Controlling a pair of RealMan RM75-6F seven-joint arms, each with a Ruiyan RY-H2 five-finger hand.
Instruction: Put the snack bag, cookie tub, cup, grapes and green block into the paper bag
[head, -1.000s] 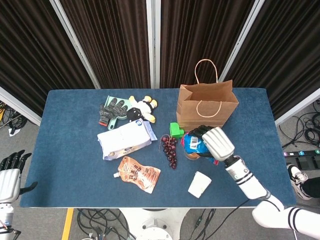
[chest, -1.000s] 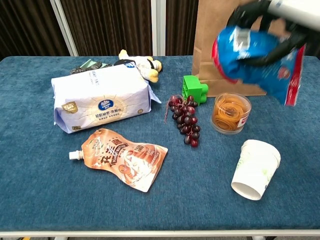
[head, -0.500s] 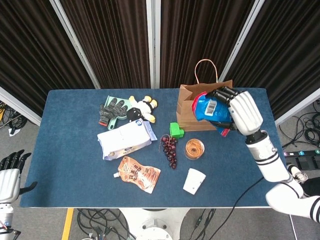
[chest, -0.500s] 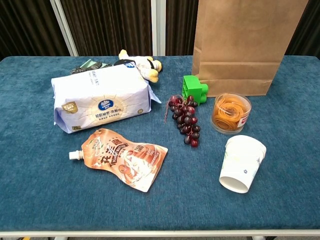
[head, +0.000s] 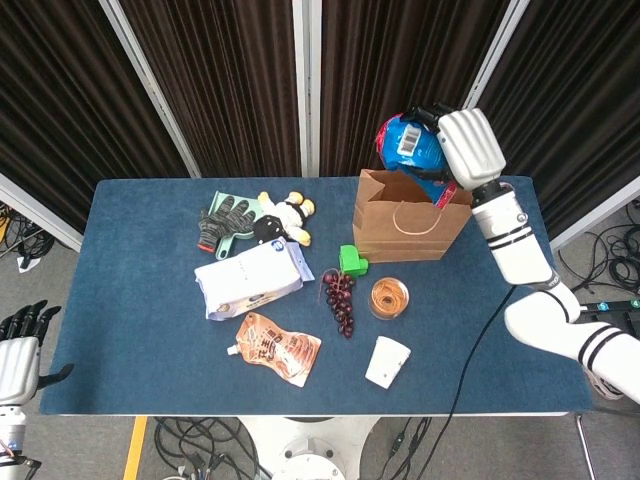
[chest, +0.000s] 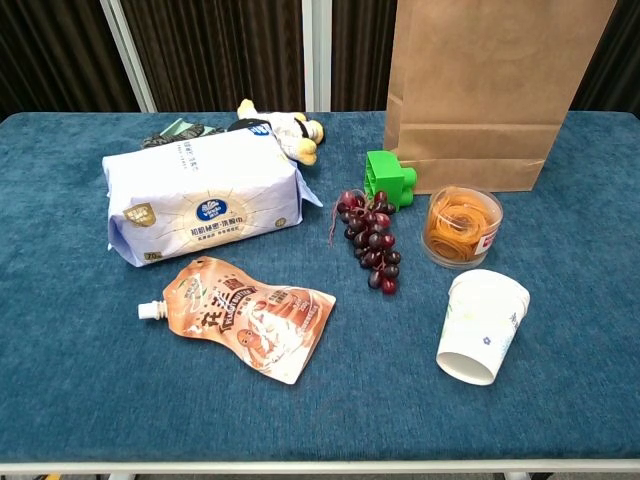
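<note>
My right hand grips the blue snack bag high above the open mouth of the brown paper bag, which stands upright at the back right. On the table in front of the bag lie the green block, the dark grapes, the clear cookie tub and the white paper cup on its side. My left hand hangs off the table's left edge, fingers apart, holding nothing.
A white tissue pack, an orange spout pouch, a plush toy and a pair of gloves lie on the left half of the blue table.
My right hand has lifted the snack bag from beside the cookie tub, up and back, to above the paper bag's mouth. The cup rolled slightly left.
</note>
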